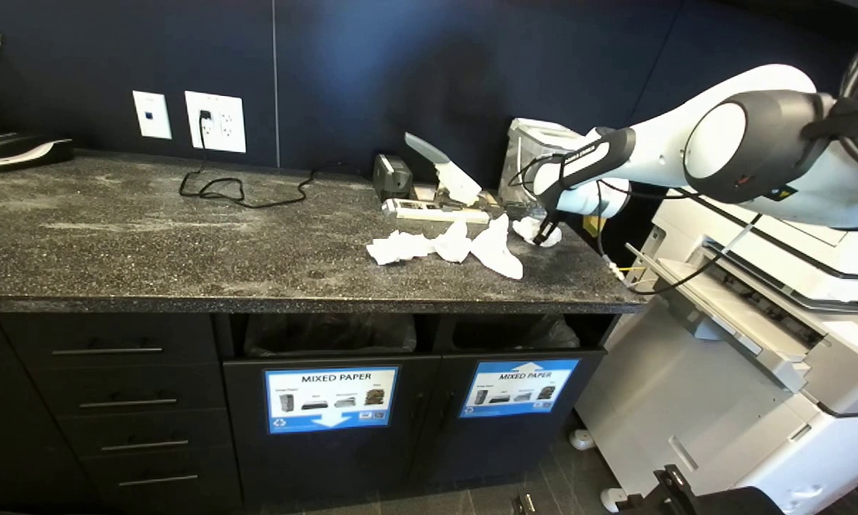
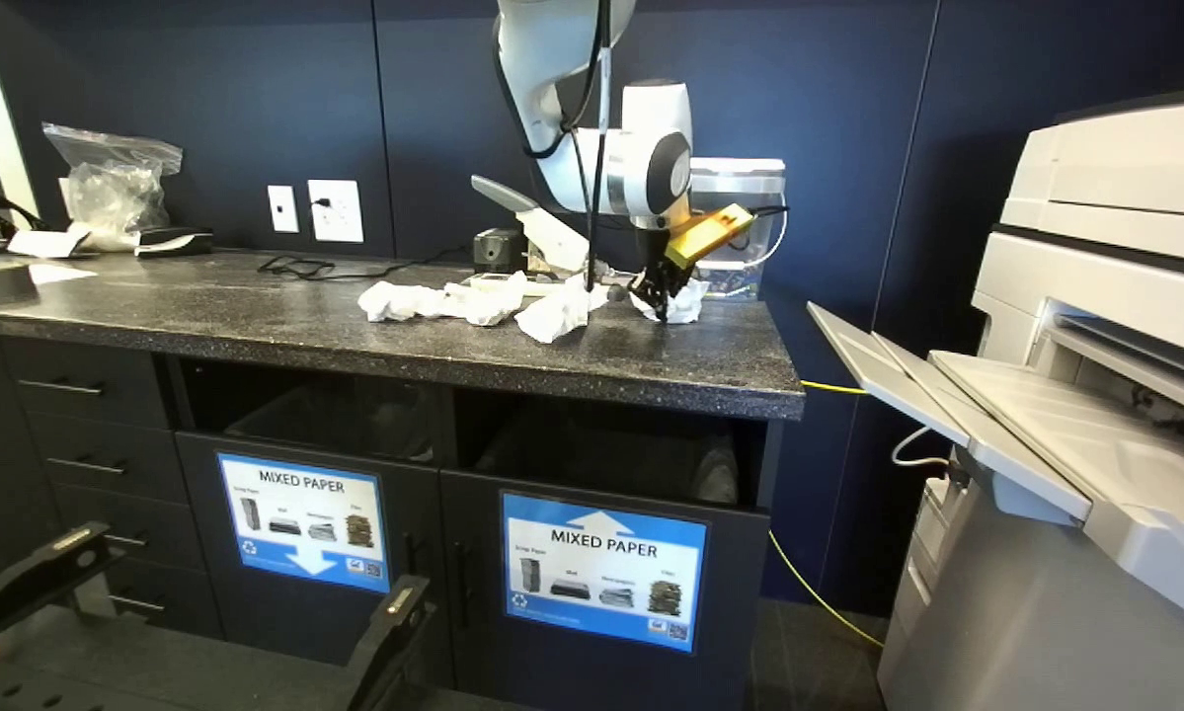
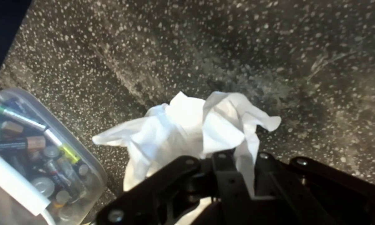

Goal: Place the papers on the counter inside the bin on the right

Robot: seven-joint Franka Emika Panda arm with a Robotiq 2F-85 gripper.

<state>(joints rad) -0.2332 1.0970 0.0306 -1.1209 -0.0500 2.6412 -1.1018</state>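
Bin (image 2: pixel 606 498) at right holds liner (image 2: pixel 717 474); tub (image 3: pixel 95 175), batteries (image 3: pixel 34 142).

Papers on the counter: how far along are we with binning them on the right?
Done: none I can confirm; the bin on the right is too dark inside to show any paper. In hand: one crumpled paper, with the gripper shut on it at the counter. Left: dropping that one in, then three more crumpled papers lying in a row.

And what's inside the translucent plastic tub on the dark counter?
The wrist view shows jumbled battery-like cylinders inside the tub, one black with a copper-coloured end. A straight white bar hides some contents; whatever lies deeper is covered.
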